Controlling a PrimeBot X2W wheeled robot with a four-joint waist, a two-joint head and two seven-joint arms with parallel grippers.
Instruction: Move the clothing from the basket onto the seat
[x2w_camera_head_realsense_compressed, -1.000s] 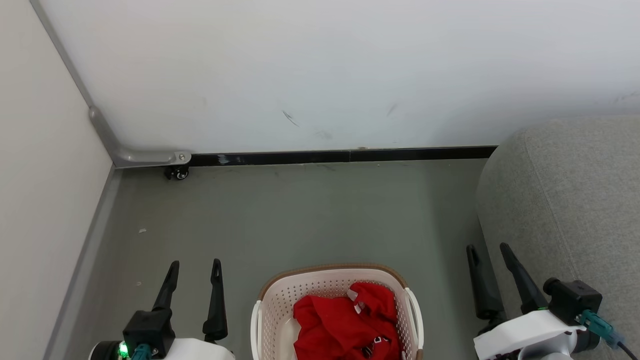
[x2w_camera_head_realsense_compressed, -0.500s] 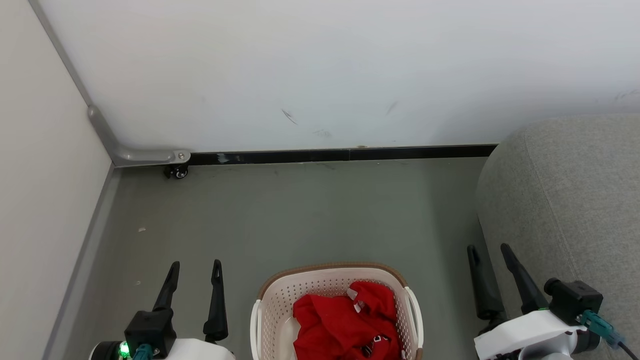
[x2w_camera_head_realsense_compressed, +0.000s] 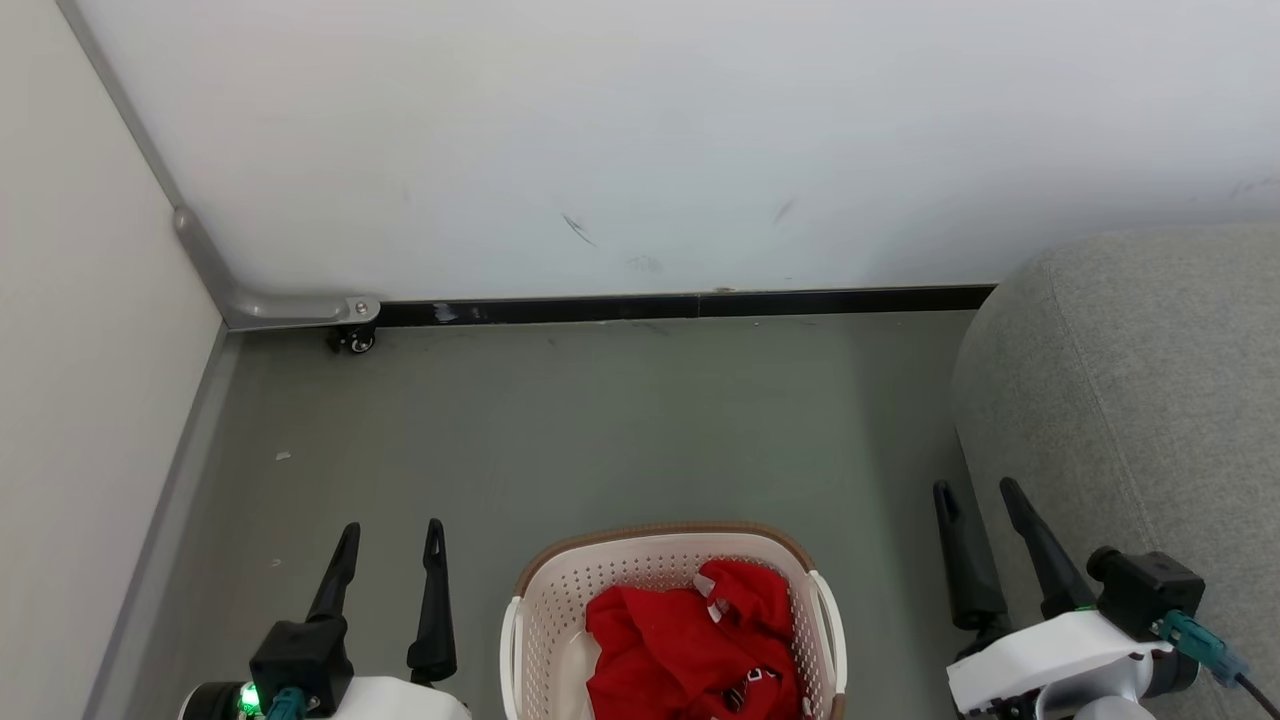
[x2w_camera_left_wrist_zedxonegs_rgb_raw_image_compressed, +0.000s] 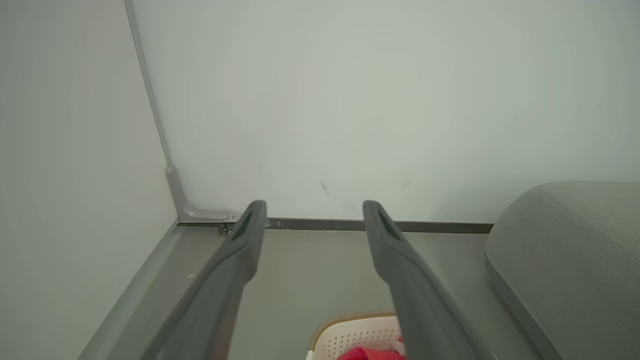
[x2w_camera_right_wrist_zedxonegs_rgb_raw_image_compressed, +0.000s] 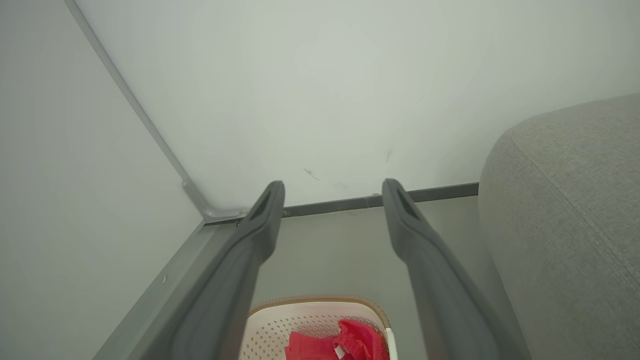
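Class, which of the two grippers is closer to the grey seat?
The right gripper, open beside the seat at the head view's lower right. The left gripper is across the basket, towards the side wall.

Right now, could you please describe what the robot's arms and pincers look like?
The left pincer and right pincer each have two long, dark, tapering fingers on a white forearm. A green light glows at the left's base; a teal plug with a dark cable leaves the right's.
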